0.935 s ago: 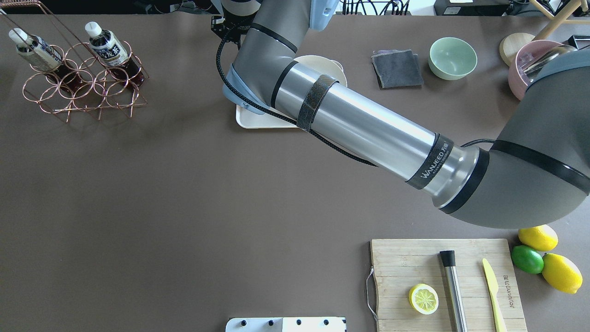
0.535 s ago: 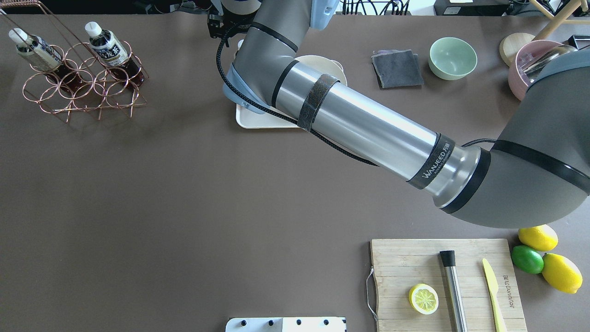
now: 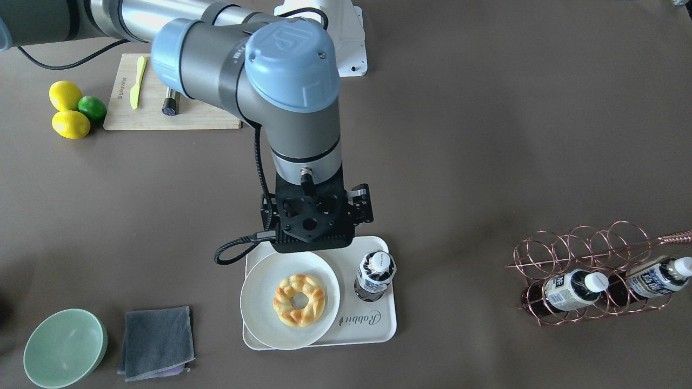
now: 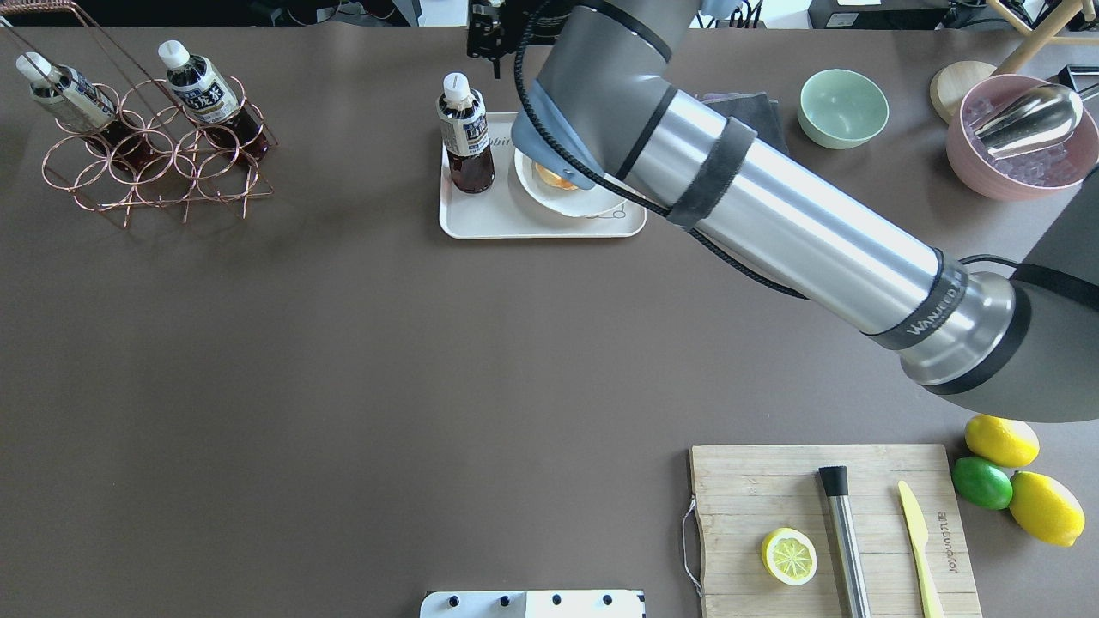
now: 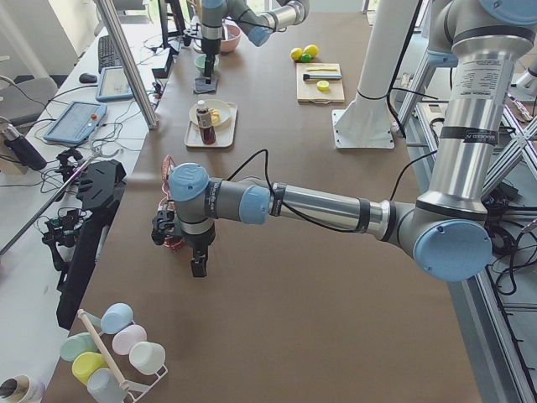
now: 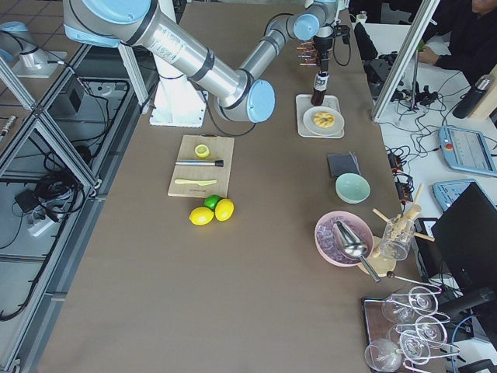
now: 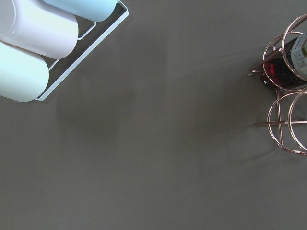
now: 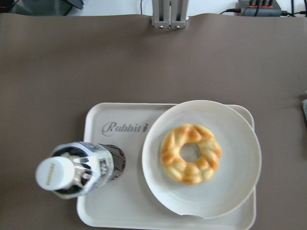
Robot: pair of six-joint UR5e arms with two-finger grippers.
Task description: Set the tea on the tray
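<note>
The left gripper [image 5: 198,264] hangs by the copper rack [image 4: 159,163], where two bottles are lodged; its opening cannot be told. The tea [image 4: 466,137] is stood upright on the tray [image 4: 515,225], just beside a plate [image 4: 592,204] bearing a ring pastry [image 3: 299,300]. The right gripper [image 4: 488,51] is held above the tray, apart from the tea; its opening cannot be told.

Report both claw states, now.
Left claw: cannot be told.
Right claw: cannot be told; the tea stands free on the tray.
</note>
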